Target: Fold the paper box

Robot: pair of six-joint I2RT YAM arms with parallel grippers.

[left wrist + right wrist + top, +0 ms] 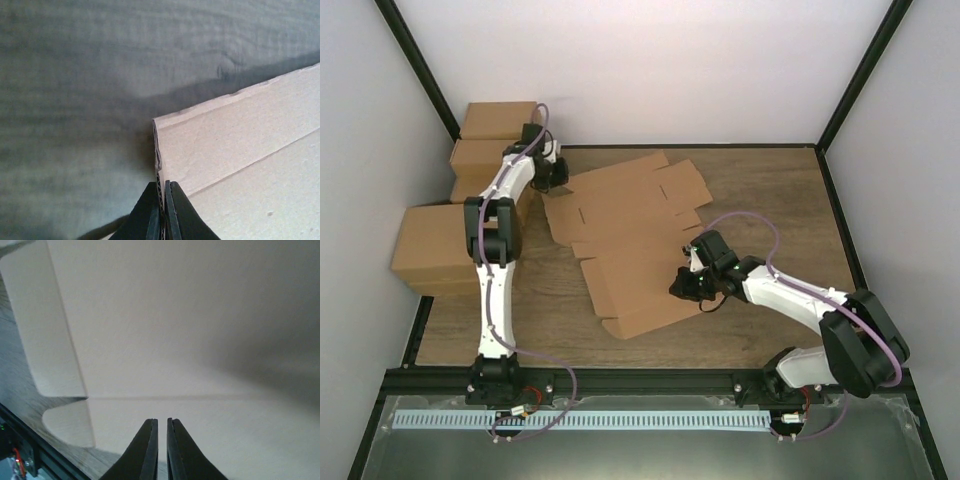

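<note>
No print can be read on the paper box [620, 215] or the stacked cartons [495, 120].

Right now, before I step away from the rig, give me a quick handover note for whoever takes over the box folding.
Left gripper: shut on the far left corner edge of the paper box.
Right gripper: shut, empty, over the box's near right part.
Box: lies opened out and roughly flat mid-table, between the two arms. Brown cartons are stacked along the left wall.
Done: only the left grip is on the cardboard.
Left: no panel stands up in the top view, so all the folding along the creases and tucking of the tabs remains.
</note>
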